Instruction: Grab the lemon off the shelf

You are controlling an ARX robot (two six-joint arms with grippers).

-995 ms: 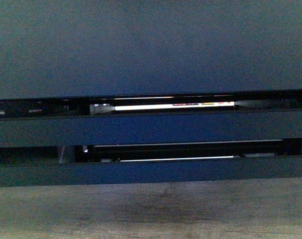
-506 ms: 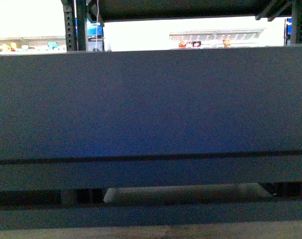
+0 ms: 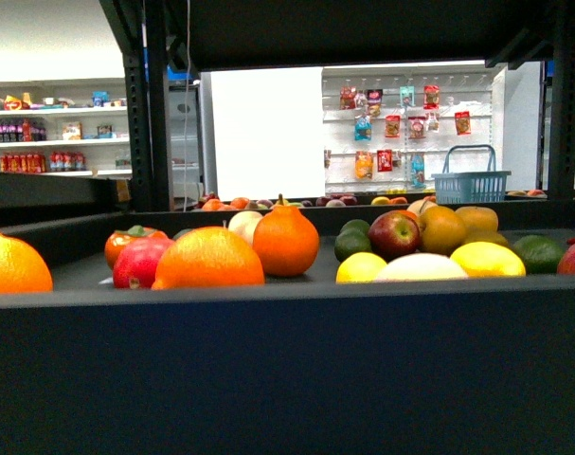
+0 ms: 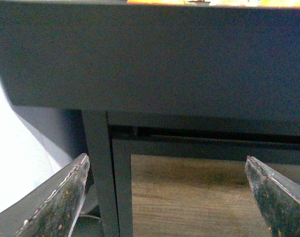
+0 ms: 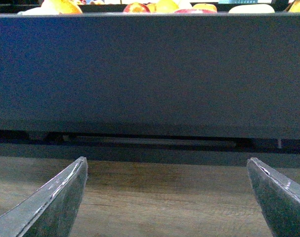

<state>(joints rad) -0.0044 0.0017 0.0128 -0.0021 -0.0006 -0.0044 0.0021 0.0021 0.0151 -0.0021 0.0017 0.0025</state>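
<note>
Over the dark front wall of the shelf (image 3: pixel 287 370), the front view shows a fruit-covered deck. The lemon (image 3: pixel 487 258), bright yellow and oval, lies at the front right beside a pale yellow fruit (image 3: pixel 422 268) and a rounder yellow one (image 3: pixel 361 268). Neither gripper appears in the front view. My left gripper (image 4: pixel 167 197) is open and empty, facing the shelf (image 4: pixel 154 59) wall and the wood-grain panel (image 4: pixel 189 197) below it. My right gripper (image 5: pixel 167 197) is likewise open below the shelf (image 5: pixel 150 74) wall, with fruit tops showing above the rim.
Oranges (image 3: pixel 208 258), a stemmed tangerine (image 3: pixel 286 242), a red apple (image 3: pixel 394 233) and green fruit (image 3: pixel 540 251) crowd the deck. An upper deck (image 3: pixel 344 28) hangs overhead on black uprights (image 3: pixel 145 114). Behind stand a blue basket (image 3: pixel 471 180) and white store shelves (image 3: pixel 50 133).
The front view has risen from the wood-grain panel and lower slots, past the dark front wall, to look over the rim at the fruit.
</note>
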